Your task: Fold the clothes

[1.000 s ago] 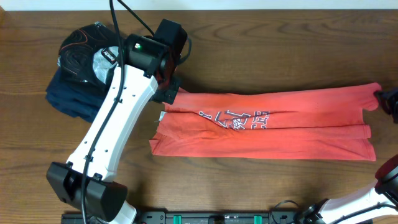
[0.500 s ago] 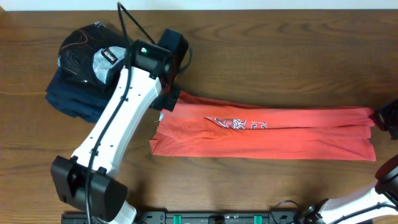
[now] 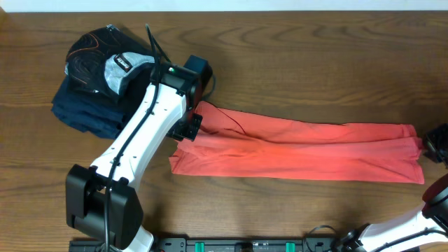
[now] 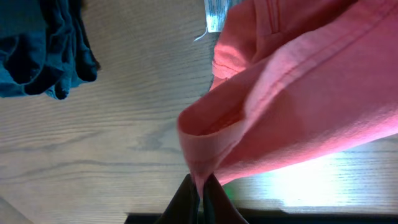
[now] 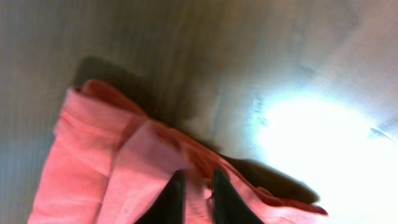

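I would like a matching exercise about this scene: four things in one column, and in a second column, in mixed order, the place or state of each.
Things:
1. T-shirt
2. dark pile
3. left gripper
4. right gripper

Places or states:
A. slightly open at the T-shirt's right end
B. stretched out as a long red band
C. stacked at the far left
D. shut on the T-shirt's left end

Pairs: 1-B, 2-C, 3-D, 4-A
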Robot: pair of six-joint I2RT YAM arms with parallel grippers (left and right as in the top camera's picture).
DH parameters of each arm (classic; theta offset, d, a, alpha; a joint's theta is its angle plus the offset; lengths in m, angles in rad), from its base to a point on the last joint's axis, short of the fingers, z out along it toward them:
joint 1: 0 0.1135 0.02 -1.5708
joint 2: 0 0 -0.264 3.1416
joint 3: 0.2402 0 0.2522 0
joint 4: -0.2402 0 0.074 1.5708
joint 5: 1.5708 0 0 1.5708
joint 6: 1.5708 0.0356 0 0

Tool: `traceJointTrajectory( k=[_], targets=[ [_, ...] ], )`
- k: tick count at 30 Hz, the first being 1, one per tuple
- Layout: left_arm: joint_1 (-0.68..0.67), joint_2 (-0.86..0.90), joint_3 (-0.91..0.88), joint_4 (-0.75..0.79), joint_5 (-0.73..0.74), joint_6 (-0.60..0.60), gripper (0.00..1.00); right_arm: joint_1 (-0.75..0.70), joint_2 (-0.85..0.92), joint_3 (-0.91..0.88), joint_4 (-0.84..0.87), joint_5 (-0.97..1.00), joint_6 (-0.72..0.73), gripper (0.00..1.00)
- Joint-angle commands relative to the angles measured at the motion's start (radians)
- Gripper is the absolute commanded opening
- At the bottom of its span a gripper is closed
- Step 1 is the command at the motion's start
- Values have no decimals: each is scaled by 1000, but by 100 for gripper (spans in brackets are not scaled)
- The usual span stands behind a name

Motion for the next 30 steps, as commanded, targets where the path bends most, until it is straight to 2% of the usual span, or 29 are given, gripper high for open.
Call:
traceJointTrajectory(
  k=[1,2,3,5,9,12,16,20,21,22,25,26,28,30],
  targets=[
    [7,3,-14,12,-5,-17,16,-5,-7,2,-10,46,-3,31],
    [7,3,-15,17,-5,-17,27,-5,-7,2,-10,45,-3,41],
    [7,3,-15,23,-5,-17,34,-5,-7,2,-10,41,-3,47],
    [7,3,-15,34,-6,-17,47,-5,-7,2,0,3,-3,50],
    [16,3,-15,47,-10,-16,52,-5,-7,2,32,-148,-41,50],
    [36,3,-15,72,-9,-17,52,-10,-13,3,57,-352,-134,42],
    [49,3,-15,131,32,-24,52,-12,-66,3,113,-581,-218,41],
    [49,6,-31,227,185,-24,52,-5,-154,2,114,-649,-222,44],
    [49,7,-48,260,226,-24,52,2,-170,2,101,-661,-221,40],
    [49,10,-67,289,259,-23,48,13,-184,2,81,-677,-221,36],
    [48,19,-140,371,338,-24,32,64,-200,2,3,-688,-221,13],
    [47,24,-165,397,349,-23,25,90,-199,0,-31,-674,-221,9],
    [47,34,-224,454,351,-24,19,150,-196,-7,-87,-568,-176,2],
    [47,47,-277,496,351,-23,19,207,-195,-19,-119,-385,-111,1]
  ],
)
